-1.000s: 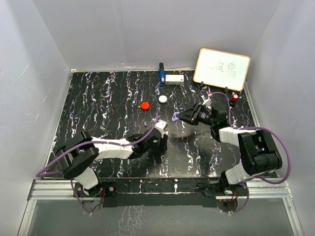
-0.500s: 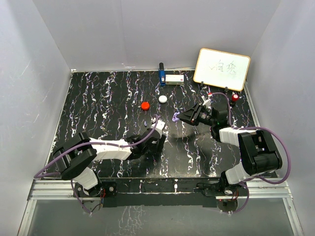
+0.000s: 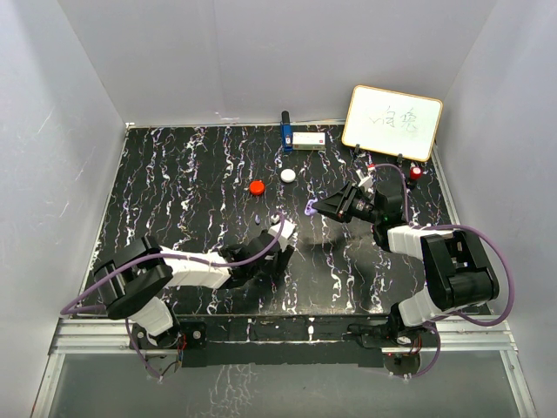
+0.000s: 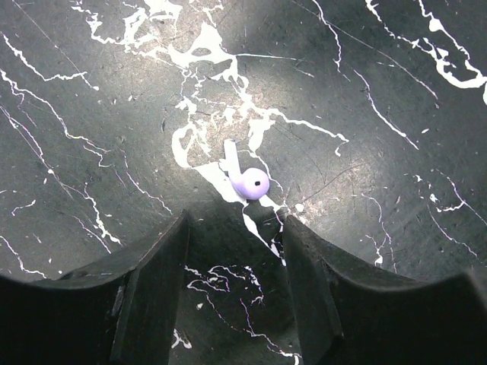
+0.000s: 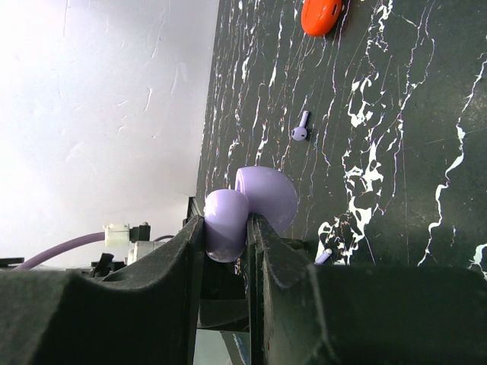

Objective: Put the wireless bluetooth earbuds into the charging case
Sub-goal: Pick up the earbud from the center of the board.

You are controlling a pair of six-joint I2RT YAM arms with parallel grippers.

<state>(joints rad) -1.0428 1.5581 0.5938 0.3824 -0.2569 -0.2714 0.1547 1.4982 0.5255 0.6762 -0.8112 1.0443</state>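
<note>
So the step in hand looked like picking up an earbud, not seating it yet; in the left wrist view one pale lilac earbud (image 4: 247, 181) lay on the black marbled table (image 4: 396, 91), stem pointing away, just past the tips of the left gripper (image 4: 237, 224); that gripper's jaws stood wide apart and touched nothing, with the bud roughly centred on the gap.

The right gripper (image 5: 227, 224) was clamped on the purple charging case (image 5: 262, 194), which it held up off the table with the lid swung open; I couldn't see into the wells from any view. That camera also showed an earbud (image 5: 300, 131) lying on the table short of a red pod (image 5: 321, 15); couldn't tell if it was the same bud.

My guess for the next move: push the left gripper forward and down so the fingers straddle the bud, then close gently; it's tiny and rounded, so I'd expect it to squirt out if pinched off-centre; after that it'd need carrying over to the open case.
</note>
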